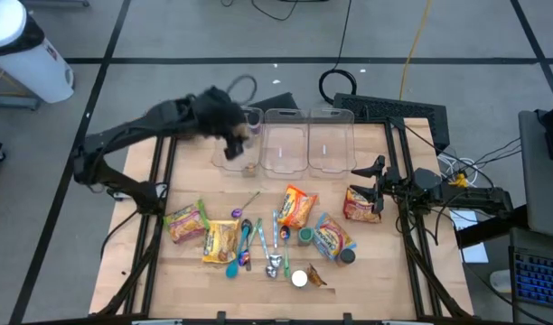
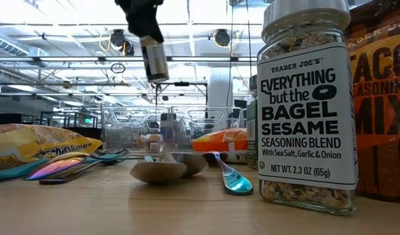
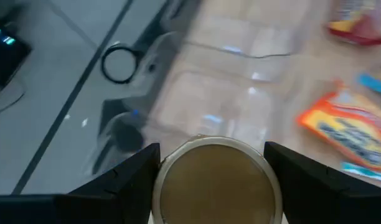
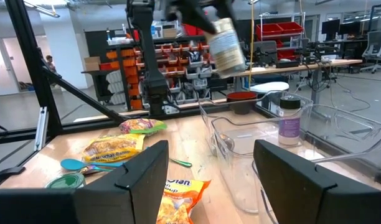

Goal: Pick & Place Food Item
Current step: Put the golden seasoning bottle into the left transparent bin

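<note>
From above, the left end effector (image 1: 233,135) is up over the left bin (image 1: 239,137) at the far side of the desk (image 1: 376,271). It pinches a small jar (image 1: 235,150). Two more clear bins (image 1: 285,140) stand to the right of that one. Another jar (image 1: 250,167) stands inside the left bin. The right end effector (image 1: 373,178) waits at the right side, next to a noodle pack (image 1: 360,204), fingers spread and holding nothing. More packs (image 1: 296,206), spoons (image 1: 243,246) and jars (image 1: 347,255) lie on the near part of the desk.

From desk height, the held jar (image 2: 154,59) hangs in the air above the bins (image 2: 131,134). A big seasoning bottle (image 2: 306,104) stands close by on the right.

From the left wrist, the fingers (image 3: 131,174) press on both sides of the jar (image 3: 215,180).

From the right wrist, the fingers (image 4: 141,180) are wide apart. The jar (image 4: 226,45) hangs high over the bins (image 4: 253,155).
</note>
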Robot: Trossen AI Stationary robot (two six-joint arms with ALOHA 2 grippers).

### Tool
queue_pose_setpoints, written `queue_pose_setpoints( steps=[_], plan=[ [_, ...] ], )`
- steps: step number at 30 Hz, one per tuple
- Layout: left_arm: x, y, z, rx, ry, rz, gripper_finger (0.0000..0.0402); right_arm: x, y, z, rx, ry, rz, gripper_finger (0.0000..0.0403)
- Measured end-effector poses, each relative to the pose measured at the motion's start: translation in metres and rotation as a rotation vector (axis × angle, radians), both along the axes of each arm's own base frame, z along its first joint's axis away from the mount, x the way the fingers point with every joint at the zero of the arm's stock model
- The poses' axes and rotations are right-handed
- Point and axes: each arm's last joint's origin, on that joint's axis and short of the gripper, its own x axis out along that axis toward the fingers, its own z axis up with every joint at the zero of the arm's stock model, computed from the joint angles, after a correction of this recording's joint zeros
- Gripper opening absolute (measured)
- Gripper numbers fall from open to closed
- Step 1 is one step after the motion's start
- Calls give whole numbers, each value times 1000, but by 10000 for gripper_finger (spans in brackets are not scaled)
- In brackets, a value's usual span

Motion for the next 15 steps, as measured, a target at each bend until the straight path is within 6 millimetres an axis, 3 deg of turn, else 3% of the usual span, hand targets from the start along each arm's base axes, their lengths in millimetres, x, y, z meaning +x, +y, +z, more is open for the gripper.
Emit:
queue_pose_setpoints(
  steps=[8,15],
  plan=[
    [-23,74,-28,-86,-34,144,270,0,0,0,0,1,0,232],
    [-42,123,-77,-166,-14,296,270,0,0,0,0,2,0,232]
  ],
)
